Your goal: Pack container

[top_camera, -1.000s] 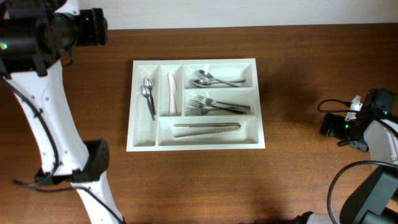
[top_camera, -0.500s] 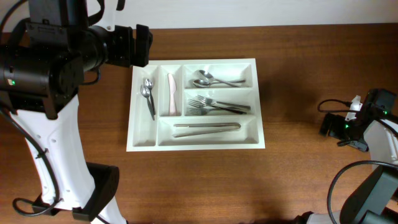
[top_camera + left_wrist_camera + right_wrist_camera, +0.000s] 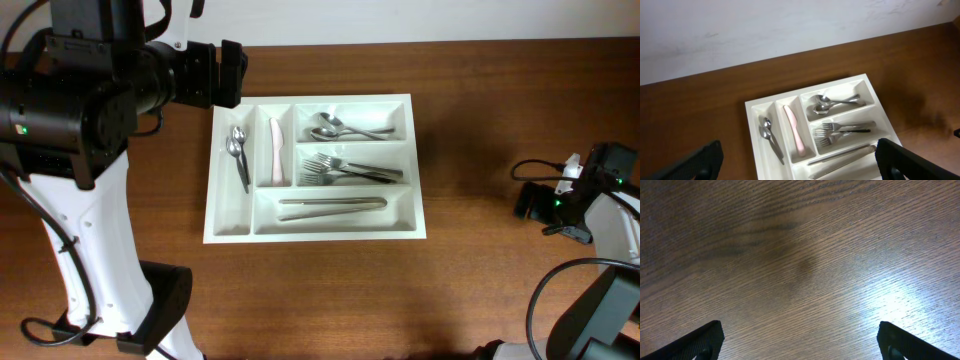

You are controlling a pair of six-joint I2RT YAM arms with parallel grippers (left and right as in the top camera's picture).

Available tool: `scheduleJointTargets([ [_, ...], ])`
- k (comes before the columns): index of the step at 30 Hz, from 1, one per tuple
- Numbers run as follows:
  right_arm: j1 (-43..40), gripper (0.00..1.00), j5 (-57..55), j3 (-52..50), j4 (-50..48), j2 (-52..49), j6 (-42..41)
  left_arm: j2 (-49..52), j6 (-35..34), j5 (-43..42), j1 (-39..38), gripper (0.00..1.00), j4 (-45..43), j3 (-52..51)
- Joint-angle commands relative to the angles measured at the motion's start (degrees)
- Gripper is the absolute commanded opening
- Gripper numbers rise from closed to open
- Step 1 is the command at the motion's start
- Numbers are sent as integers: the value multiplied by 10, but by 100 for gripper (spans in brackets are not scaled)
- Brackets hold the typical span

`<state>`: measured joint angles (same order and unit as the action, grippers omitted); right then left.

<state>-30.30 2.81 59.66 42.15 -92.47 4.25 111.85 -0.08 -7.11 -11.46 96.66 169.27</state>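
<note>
Near centre of table (image 3: 480, 100), slightly left — container (image 3: 228, 212) lies flat, long side across. Leftmost narrow compartment: two spoons (image 3: 238, 155). Next narrow one: pale pink utensil (image 3: 275, 150). Long compartments, far to near: spoon pair (image 3: 335, 127), forks (image 3: 345, 170), long metal utensil (image 3: 332, 204). Left gripper (image 3: 799, 161) raised above container's far-left corner, jaws spread wide, nothing between. Right gripper (image 3: 800, 342) well apart, by table's right edge — jaws wide over bare wood, empty.
</note>
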Motion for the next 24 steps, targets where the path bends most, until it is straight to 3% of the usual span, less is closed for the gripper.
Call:
scheduleJointTargets([
  [1,-1,99,-5,-1,0,10,-7,-5,-3,-5,-2,99,0,-3],
  [17,-1,99,-5,-1,0,10,-7,-8,65,7,-3,99,0,-3],
  [24,-1,99,-5,-1,0,10,-7,-60,103,10,-5,99,0,-3],
])
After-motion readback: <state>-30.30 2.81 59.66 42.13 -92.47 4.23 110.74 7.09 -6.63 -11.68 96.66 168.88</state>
